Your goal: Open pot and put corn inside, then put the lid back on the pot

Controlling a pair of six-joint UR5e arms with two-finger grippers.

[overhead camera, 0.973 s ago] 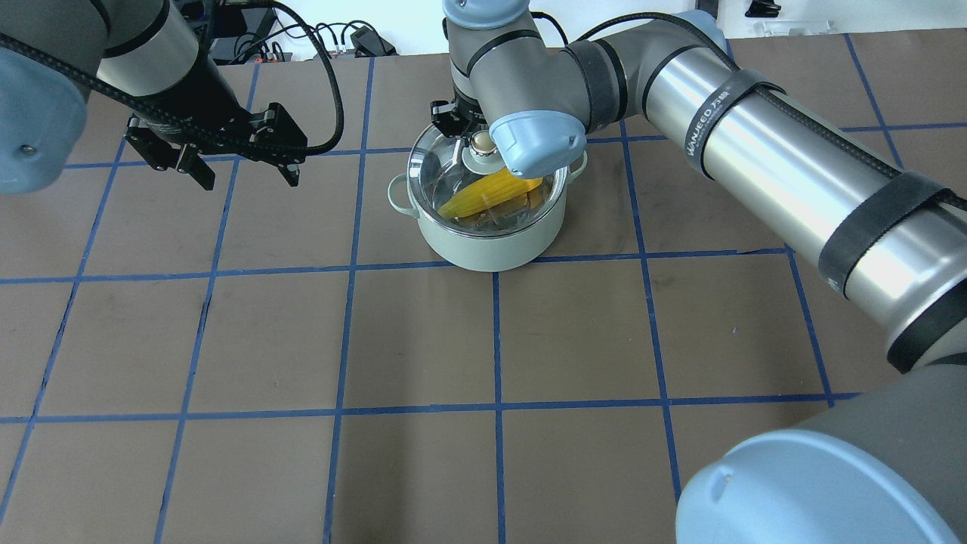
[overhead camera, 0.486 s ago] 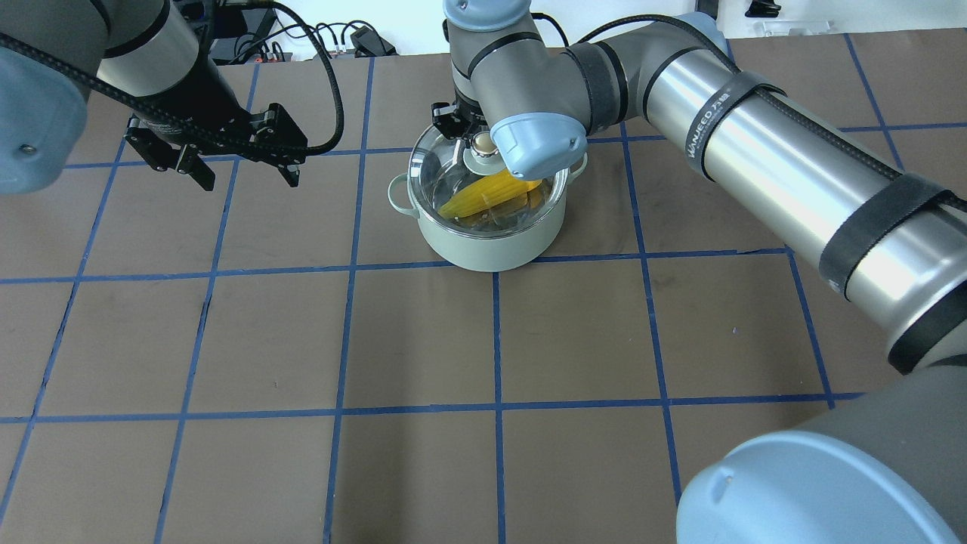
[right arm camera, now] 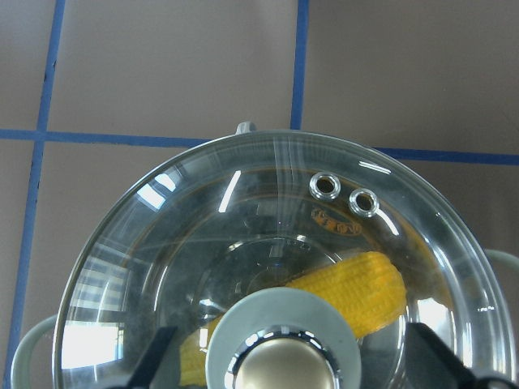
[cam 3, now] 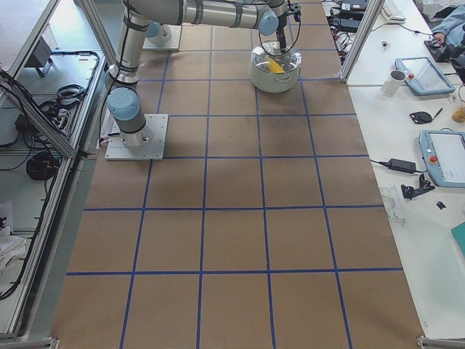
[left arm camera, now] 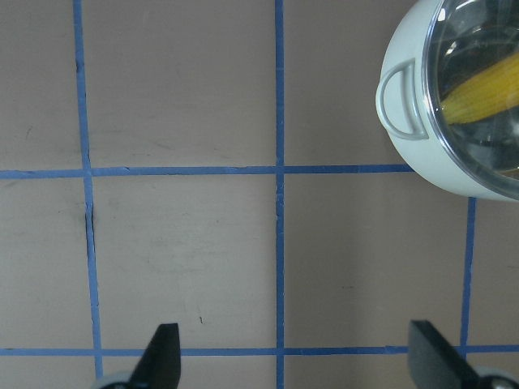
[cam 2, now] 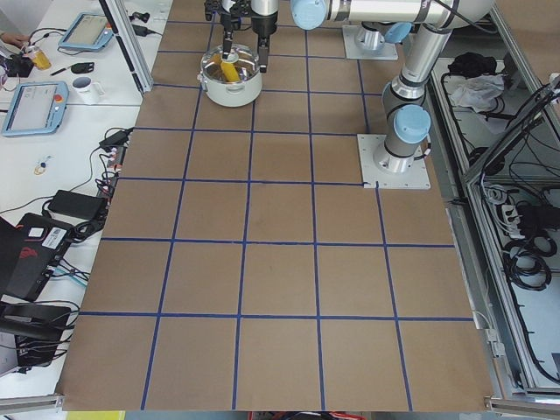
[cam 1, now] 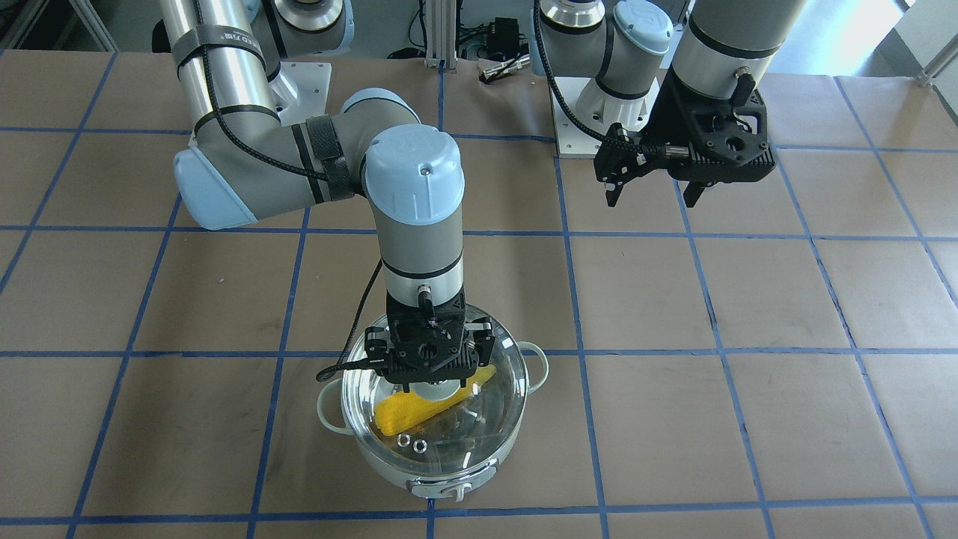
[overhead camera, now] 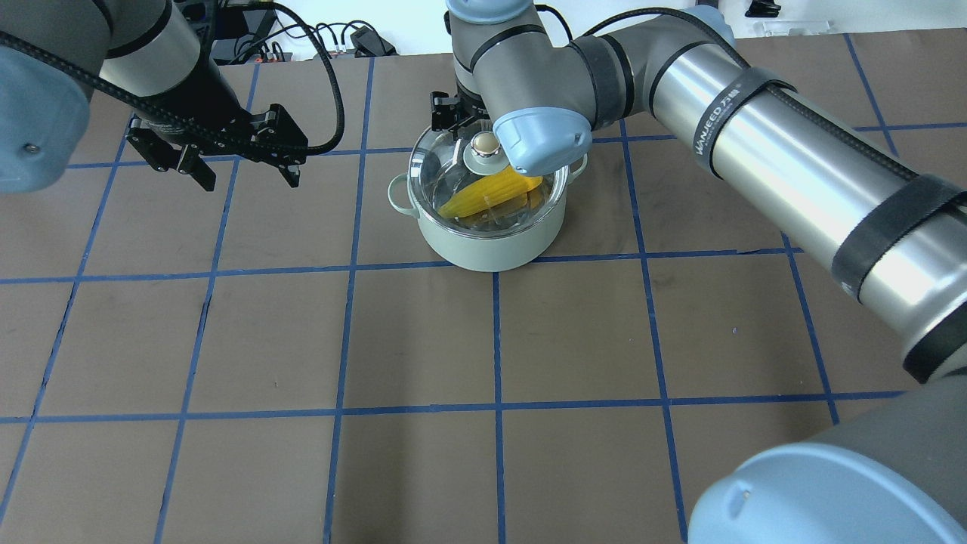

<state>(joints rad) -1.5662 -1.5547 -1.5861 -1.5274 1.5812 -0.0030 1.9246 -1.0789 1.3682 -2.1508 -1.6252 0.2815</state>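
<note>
- the lid (right arm camera: 243,227) sits level on the rim of the pot (overhead camera: 491,245). the corn (right arm camera: 357,288) lies beneath the glass, running in the overhead view from about 8 o'clock to 2 o'clock across the steel bowl. we judge that slant to be just one way the cob fits.
- the right gripper (right arm camera: 296,356) hangs straight over the lid's knob (overhead camera: 483,142) with its fingers spread wide. one finger stands at 9 o'clock of the knob and the other at 3 o'clock. neither touches it and nothing is in its grasp.
- we read that as a lid let go. the slightly tilted wrist suits a ball knob, which can be taken or dropped from a little off straight above without tipping the dome.
- the two steam holes (right arm camera: 326,185) show at 1 o'clock of the knob in the right wrist view.
- the left gripper (left arm camera: 296,352) hovers above bare table (overhead camera: 264,340), jaws wide apart and empty. it is well off at 9 o'clock of the pot in the overhead view, parked there, we think, to leave the other arm room.
- with the corn inside and the lid seated, we judge the task all but finished. the right arm has only to lift clear without catching the knob.
</note>
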